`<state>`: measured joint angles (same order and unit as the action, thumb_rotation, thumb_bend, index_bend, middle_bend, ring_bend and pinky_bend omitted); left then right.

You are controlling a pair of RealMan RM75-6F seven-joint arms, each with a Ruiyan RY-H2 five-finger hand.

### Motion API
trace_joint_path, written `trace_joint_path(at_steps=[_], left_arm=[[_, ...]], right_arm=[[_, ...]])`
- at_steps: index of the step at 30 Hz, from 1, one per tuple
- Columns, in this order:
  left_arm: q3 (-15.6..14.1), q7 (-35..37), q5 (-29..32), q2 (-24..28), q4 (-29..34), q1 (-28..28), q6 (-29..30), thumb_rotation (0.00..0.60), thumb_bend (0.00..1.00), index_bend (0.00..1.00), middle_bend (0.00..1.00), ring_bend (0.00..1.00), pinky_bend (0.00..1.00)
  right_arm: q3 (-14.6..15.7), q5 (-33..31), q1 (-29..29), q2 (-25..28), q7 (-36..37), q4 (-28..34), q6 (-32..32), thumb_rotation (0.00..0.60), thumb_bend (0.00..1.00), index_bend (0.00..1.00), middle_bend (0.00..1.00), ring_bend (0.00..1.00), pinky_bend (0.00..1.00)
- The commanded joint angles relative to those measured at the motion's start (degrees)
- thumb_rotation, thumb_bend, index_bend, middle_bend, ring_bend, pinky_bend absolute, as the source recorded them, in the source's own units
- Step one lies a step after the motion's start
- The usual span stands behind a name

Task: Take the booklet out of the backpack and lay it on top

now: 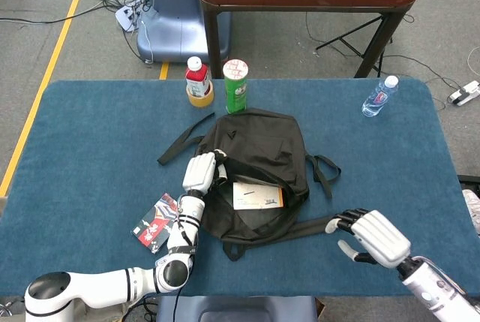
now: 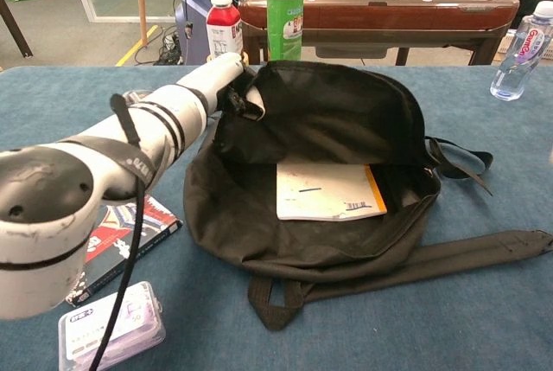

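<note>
Booklet [image 2: 328,191] inside open backpack [image 1: 259,149], left hand [image 1: 201,171] gripping flap edge, right hand [image 1: 373,236] empty, fingers apart beside strap [image 2: 449,254]; risk: flap drops, covering booklet.

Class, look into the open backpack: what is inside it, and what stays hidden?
Inside the backpack lies a white booklet with an orange edge. The black fabric covers its upper part and anything deeper inside.
</note>
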<state>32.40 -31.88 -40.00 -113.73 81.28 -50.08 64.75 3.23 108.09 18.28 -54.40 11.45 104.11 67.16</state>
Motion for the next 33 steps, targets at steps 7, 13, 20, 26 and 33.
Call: trace_joint_path(at_steps=[7,13,20,26,33], left_arm=[[3.8,-2.6,9.3,0.7,2.5,-2.2,3.8,0.6,0.84,0.7,0.4,0.3,0.03],[3.6,-1.5,11.3,1.8,4.0,-2.1,4.3,0.6,0.84,0.7,0.4,0.31,0.03],[3.0,-0.1,12.7,2.3,5.5,-2.2,5.0,0.6,0.84,0.69,0.4,0.31,0.03],[2.5,0.9,13.5,2.4,6.4,-2.6,5.1,0.6,0.84,0.69,0.4,0.31,0.03],[2.2,1.7,14.1,2.5,6.7,-3.3,5.3,0.6,0.84,0.69,0.4,0.31,0.03]], right_arm=[[-4.1,-9.0,11.5,-9.7,-0.8,-0.5,-15.9,0.6,0.42,0.38,0.39,0.35,0.42],[-6.3,-13.9,13.6,-19.9,-6.2,-7.6,-17.2,0.6,0.42,0.38,0.39,0.34,0.42],[-7.7,-18.5,14.3,-30.9,-12.3,-16.5,-15.9,0.6,0.42,0.38,0.39,0.34,0.42],[-8.4,-21.4,14.2,-37.1,-15.7,-22.1,-14.0,0.6,0.4,0.38,0.39,0.33,0.42],[-10.0,-25.5,14.1,-42.4,-21.5,-25.4,-11.7,0.6,0.29,0.38,0.39,0.33,0.42]])
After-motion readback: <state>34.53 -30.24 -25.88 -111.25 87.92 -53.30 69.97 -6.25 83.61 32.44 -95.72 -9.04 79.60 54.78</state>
